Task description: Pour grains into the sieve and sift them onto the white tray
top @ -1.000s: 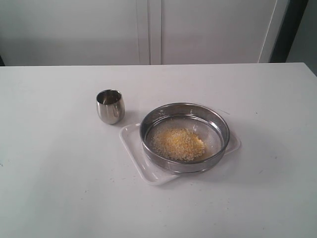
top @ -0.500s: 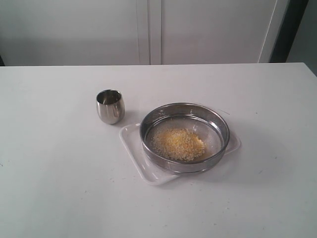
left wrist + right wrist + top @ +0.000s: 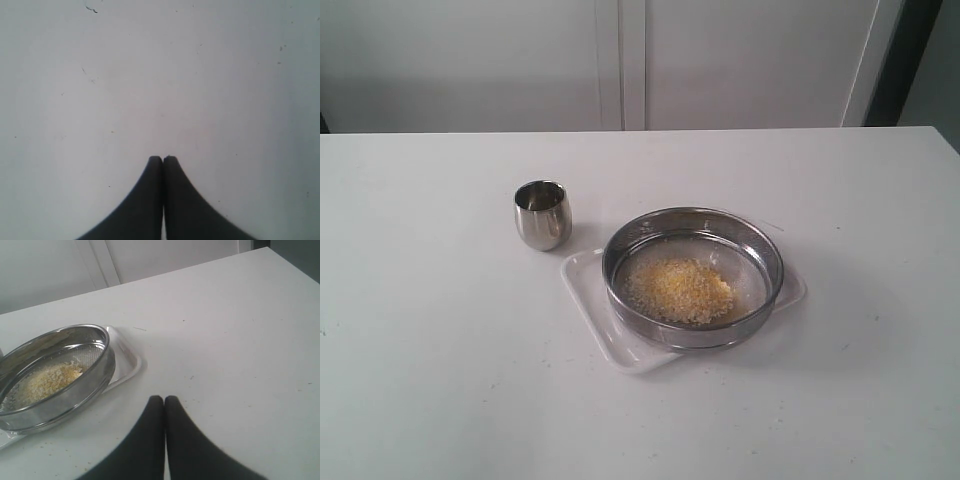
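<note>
The sieve [image 3: 692, 338], round, shallow and steel-rimmed, sat on the white tray [image 3: 588, 300] near the middle of the tabletop [image 3: 440, 360]. It was level, with its open side up. The grains [image 3: 678, 290] lay in a loose yellow-gold heap on the mesh, spread around the sieve's centre and short of its wall.

The tray's rounded corners and low rim showed to the left, in front and to the right of the sieve, while its far edge was hidden behind it. The tray's long axis ran skewed to the tabletop's edges, from near-left toward far-right in the exterior view.

A small shiny steel cup [image 3: 542, 214] stood upright just beside the tray's far-left corner, apart from it.

Bare tabletop stretched wide on every side, with the far edge against pale wall panels.

The left jaws were pressed fully together on nothing, their fingertips [image 3: 155, 167] over bare tabletop. The right jaws were likewise closed and empty, with fingertips [image 3: 156, 407] near the sieve but clear of it.
</note>
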